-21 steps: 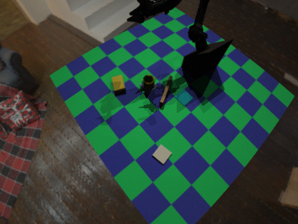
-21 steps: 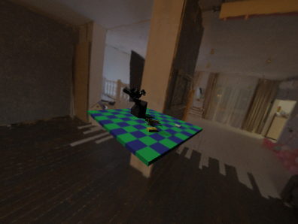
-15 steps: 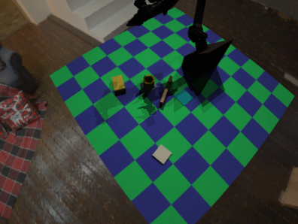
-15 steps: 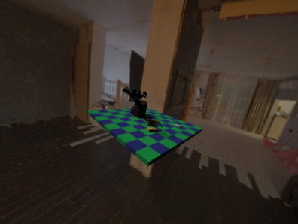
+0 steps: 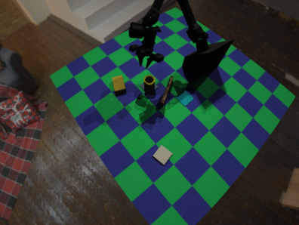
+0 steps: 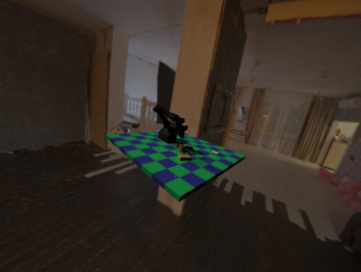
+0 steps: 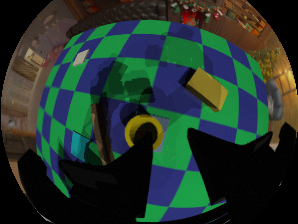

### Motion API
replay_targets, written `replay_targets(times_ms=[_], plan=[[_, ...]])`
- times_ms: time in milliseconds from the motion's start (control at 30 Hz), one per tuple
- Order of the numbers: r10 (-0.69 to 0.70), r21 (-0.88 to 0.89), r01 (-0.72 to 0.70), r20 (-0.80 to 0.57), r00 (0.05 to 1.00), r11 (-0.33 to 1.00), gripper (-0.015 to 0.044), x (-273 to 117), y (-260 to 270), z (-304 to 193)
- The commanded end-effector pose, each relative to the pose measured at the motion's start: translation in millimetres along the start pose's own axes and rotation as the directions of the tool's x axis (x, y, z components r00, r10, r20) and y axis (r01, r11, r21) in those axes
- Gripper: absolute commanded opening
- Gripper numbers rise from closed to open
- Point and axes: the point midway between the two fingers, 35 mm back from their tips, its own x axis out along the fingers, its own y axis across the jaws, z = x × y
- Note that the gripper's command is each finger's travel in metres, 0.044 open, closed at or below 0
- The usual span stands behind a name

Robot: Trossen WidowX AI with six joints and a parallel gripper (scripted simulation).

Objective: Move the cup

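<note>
The cup point(image 5: 149, 89) point(image 7: 129, 134) is dark with a yellow rim and stands upright on a grey-blue pad point(image 7: 164, 129), mostly hidden under it. Its inside is dark, and I cannot make out the marbles. A flat teal pad point(image 5: 185, 98) point(image 7: 78, 144) lies beyond the brown stick from the cup. A pale square point(image 5: 162, 155) point(image 7: 81, 57) lies farther out on the checkered top. My gripper point(image 5: 143, 66) point(image 7: 170, 134) is partly open and empty, above the table near the cup and not around it. In the wrist view, the left fingertip overlaps the cup's rim.
A brown stick point(image 5: 166, 91) point(image 7: 101, 132) lies between the cup and the teal pad. A yellow block point(image 5: 118, 84) point(image 7: 208, 89) point(image 6: 184, 157) lies on the cup's other side. The arm's dark base stands at the back of the checkered table point(image 5: 192, 171).
</note>
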Motion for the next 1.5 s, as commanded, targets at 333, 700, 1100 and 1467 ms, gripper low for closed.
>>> replay_targets(times_ms=[333, 700, 1100, 1467], plan=[[-0.039, -0.641, -0.304, -0.462, 0.886, 0.705, 0.0166, 50.3, 61.2, -31.1], [-0.038, -0.64, -0.304, -0.462, 0.886, 0.705, 0.0166, 58.4, 60.9, -34.5], [-0.037, -0.64, -0.304, -0.462, 0.886, 0.705, 0.0166, 76.3, 60.3, -42.9], [-0.039, -0.641, -0.304, -0.462, 0.886, 0.705, 0.0166, 91.9, 59.7, -51.7]])
